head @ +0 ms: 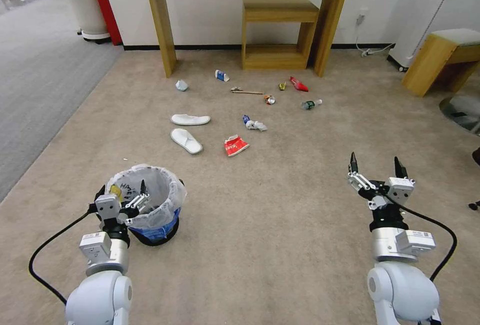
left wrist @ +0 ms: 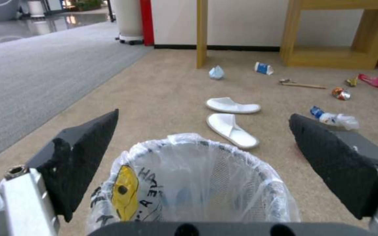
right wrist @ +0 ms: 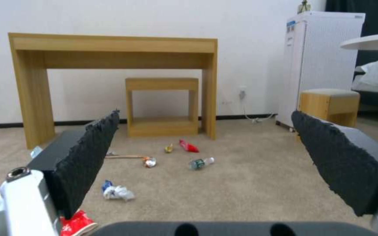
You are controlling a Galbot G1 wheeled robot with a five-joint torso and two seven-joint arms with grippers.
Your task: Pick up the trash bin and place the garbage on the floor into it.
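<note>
Bin [head: 152, 200] sits upright on carpet [head: 280, 215], between spread fingers of left gripper [head: 121, 190]. Right gripper [head: 376, 166] hovers apart-fingered, well right of it; slippers [head: 187, 130] lie beyond.

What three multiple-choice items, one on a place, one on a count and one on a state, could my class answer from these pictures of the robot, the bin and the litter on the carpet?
1. Where is the trash bin?
A. under the wooden table
B. on the carpet at the left gripper
C. beside the right gripper

2. How many white slippers lie on the carpet?
A. one
B. two
C. four

3. How are the right gripper's fingers?
A. spread open, holding nothing
B. shut on a bottle
C. shut on a slipper

Answers:
1 B: the left gripper sits at the bin's rim, and its wrist view looks down into the white bag.
2 B: one slipper lies just beyond the other slipper.
3 A: the right gripper shows two fingers wide apart over bare carpet.
</note>
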